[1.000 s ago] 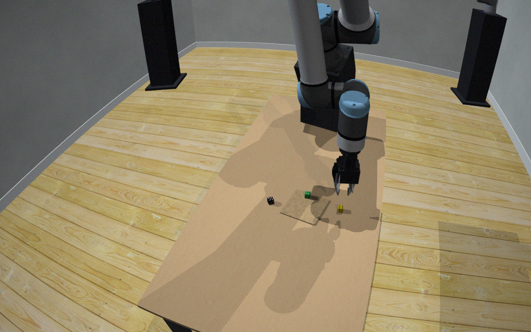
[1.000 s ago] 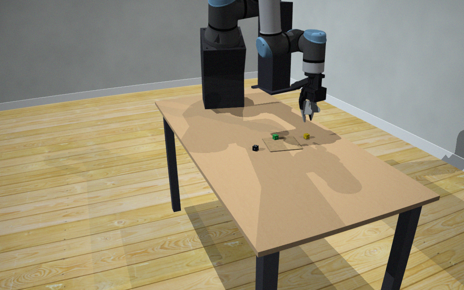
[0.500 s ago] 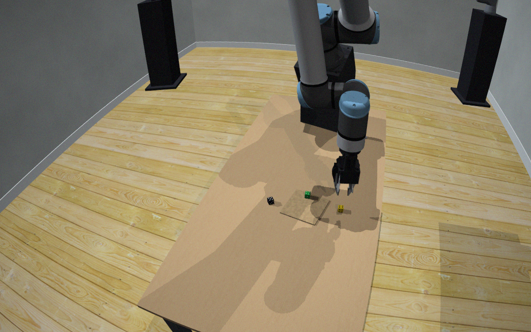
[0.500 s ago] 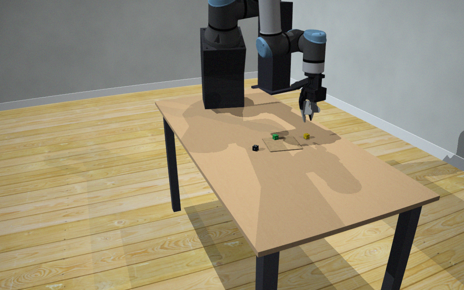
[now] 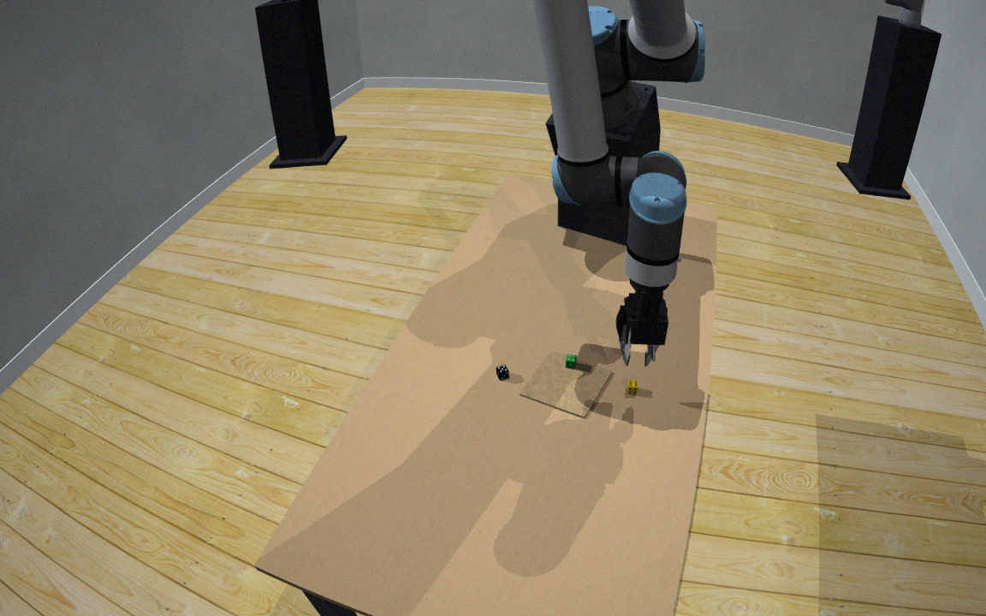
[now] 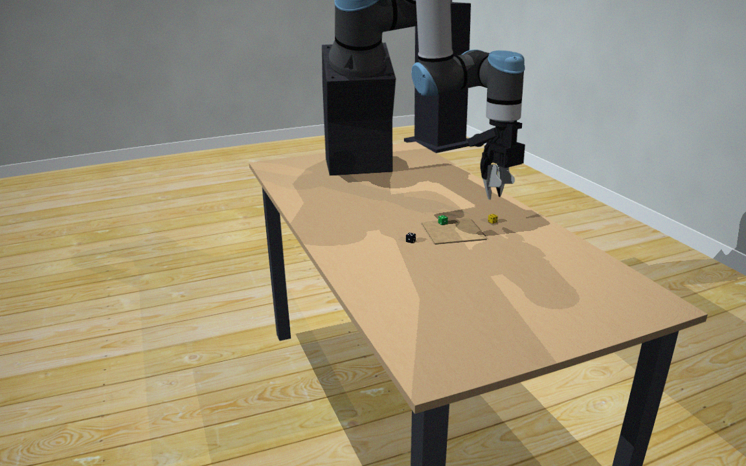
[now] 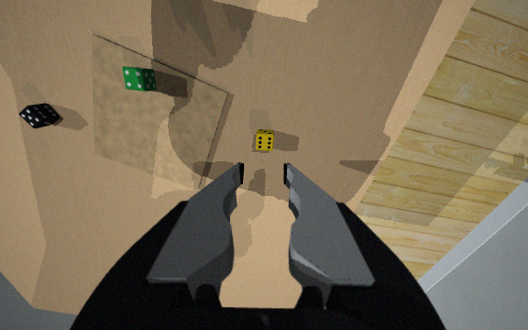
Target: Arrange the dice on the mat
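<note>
My gripper point(image 5: 638, 363) point(image 6: 494, 196) point(image 7: 263, 164) hangs above the table, its fingers partly open with a narrow empty gap. A yellow die point(image 5: 632, 387) point(image 6: 492, 219) point(image 7: 264, 140) lies on the table right of the mat, just ahead of the fingertips in the wrist view; its top appears to show six. A green die point(image 5: 571, 360) point(image 6: 442, 219) point(image 7: 138, 79) sits near the mat's back edge, its top apparently four. A black die point(image 5: 501, 372) point(image 6: 410, 237) point(image 7: 39, 115) lies left of the mat; its top number is hard to read. The mat point(image 5: 550, 387) point(image 6: 451, 234) point(image 7: 126, 128) is thin and tan.
The wooden table point(image 5: 419, 520) point(image 6: 480, 347) bears the dice and mat. The table's right edge runs not far beyond the yellow die. The robot's dark pedestal point(image 6: 358, 127) stands at the table's back. Arm shadows fall across the mat and dice.
</note>
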Motion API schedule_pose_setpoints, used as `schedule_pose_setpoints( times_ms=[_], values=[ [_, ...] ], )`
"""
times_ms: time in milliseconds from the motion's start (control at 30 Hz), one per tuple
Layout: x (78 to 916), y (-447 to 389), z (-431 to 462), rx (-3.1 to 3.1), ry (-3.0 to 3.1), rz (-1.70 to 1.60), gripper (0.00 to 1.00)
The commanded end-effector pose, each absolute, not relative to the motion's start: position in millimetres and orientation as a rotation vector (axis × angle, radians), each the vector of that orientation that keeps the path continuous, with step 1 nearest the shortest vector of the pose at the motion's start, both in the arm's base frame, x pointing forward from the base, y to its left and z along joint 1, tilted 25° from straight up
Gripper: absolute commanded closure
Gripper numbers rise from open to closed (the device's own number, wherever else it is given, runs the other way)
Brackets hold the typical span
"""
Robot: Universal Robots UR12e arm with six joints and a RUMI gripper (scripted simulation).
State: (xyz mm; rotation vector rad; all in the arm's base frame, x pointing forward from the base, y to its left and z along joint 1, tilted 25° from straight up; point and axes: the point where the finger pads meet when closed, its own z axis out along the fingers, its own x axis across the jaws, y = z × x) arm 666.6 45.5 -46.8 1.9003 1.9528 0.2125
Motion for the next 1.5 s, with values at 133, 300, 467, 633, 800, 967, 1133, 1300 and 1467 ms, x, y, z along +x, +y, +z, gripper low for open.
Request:
schedule_pose_setpoints(
  times_ms=[133, 300, 467, 633, 800, 967, 1133, 1300, 1467],
  values=[
    [671.5, 43.8, -56.6, 1.9, 1.952, 0.213, 0.79],
    [674.2, 42.7, -62.5, 1.9, 1.952, 0.213, 0.79],
    [677.7, 41.4, -69.9, 1.9, 1.952, 0.213, 0.79],
    [680.7, 40.2, -76.5, 1.9, 1.952, 0.213, 0.79],
    [682.3, 39.5, -79.9, 1.9, 1.952, 0.213, 0.79],
    [684.2, 38.8, -84.0, 1.9, 1.952, 0.213, 0.79],
    [685.2, 38.4, -86.2, 1.9, 1.952, 0.213, 0.79],
    [685.4, 38.3, -86.7, 1.9, 1.952, 0.213, 0.79],
    [685.5, 38.3, -86.9, 1.9, 1.952, 0.213, 0.79]
  ],
)
